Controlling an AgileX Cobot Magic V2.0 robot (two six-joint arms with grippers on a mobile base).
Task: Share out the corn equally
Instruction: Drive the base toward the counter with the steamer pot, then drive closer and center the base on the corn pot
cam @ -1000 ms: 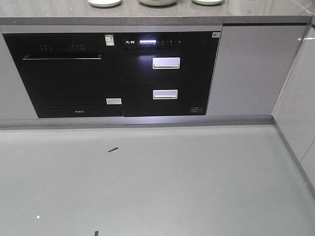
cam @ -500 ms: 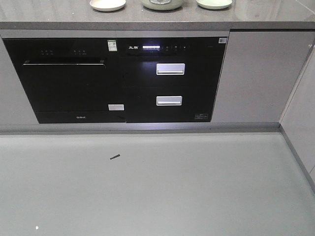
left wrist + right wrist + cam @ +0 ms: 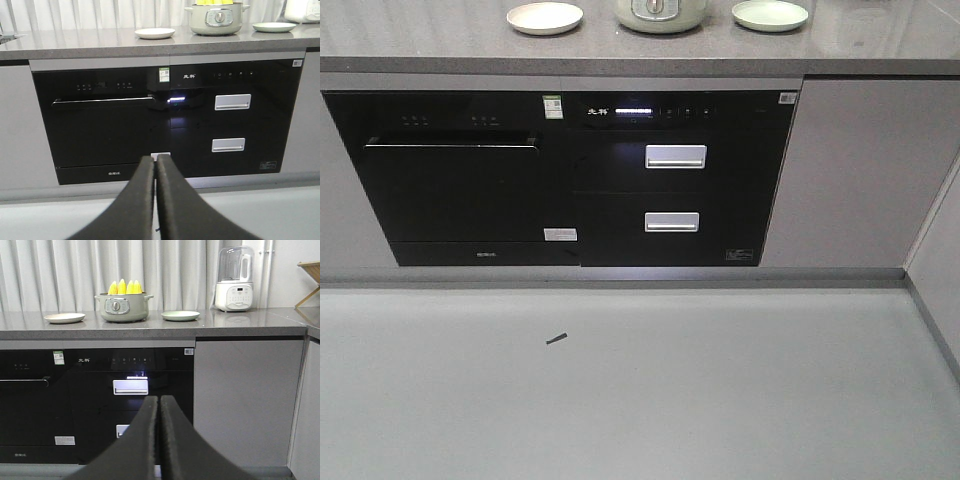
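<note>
Right wrist-mounted view: right gripper [image 3: 160,399] held level, pointing straight at the cabinet front [image 3: 245,390], jaws pressed together with only a hairline seam between them, nothing gripped. Left gripper [image 3: 155,159] in the same pose further left, aimed at the black appliance door [image 3: 102,130], jaws clenched flat, also empty. Both sit lower than the countertop [image 3: 150,329], well apart from everything on it. Corn [image 3: 125,287] stands tips-up in the pale green pot [image 3: 122,309] mid-counter; I count 4 yellow tips above the rim. 1 pot. 2 plates, both bare: cream plate [image 3: 64,317] left of the pot, green plate [image 3: 180,315] right of it, each near but not touching. 1 white blender [image 3: 234,282] further right. 2 silver drawer handles [image 3: 675,156], one above the other. Against 1 second ago, the front-facing view takes in more of the counter. The plates were cut off at the top edge then, and now both show whole. The cabinet front sits lower in frame, and the dark scrap [image 3: 556,339] on the floor [image 3: 720,400] has dropped with it.
</note>
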